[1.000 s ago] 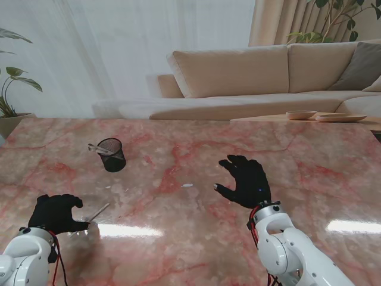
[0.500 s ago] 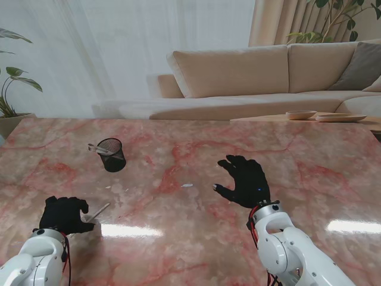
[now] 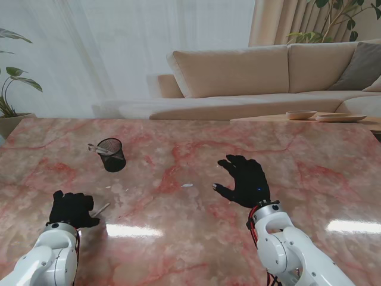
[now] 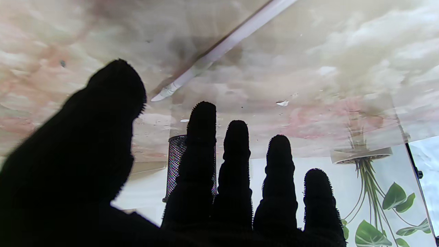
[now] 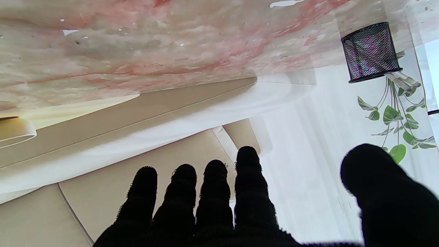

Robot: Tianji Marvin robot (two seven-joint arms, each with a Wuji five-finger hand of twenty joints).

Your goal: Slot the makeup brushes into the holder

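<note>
Left hand (image 3: 72, 208) has slid along the table toward the brush since the earlier frames; its wrist was farther from the holder before, and the brush tip showed clear of the knuckles. Right hand (image 3: 244, 180) hasn't shifted.

Landmark: the holder (image 3: 111, 154), a black mesh cup, upright, with one brush already leaning out of it. The loose brush (image 3: 100, 209) lies flat on the marble, on my side of the holder and well apart from it. Left hand sits just beside the brush's nearer end, on the side away from the holder's right. Right hand is well to the right of the holder, far from the brush.

In the left wrist view the brush (image 4: 223, 48) runs as a pale diagonal stick past the thumb, its long axis pointing roughly toward the holder (image 4: 175, 161). Fingers (image 4: 236, 154) are straight and slightly apart, thumb set wide, nothing between them. No contact with the brush that I can confirm. Right hand fingers (image 5: 214, 192) are side by side, thumb apart, holding nothing.

Judgement: the left hand is plainly the nearer one; the grasp turns on closing thumb and fingers across that diagonal shaft.
</note>
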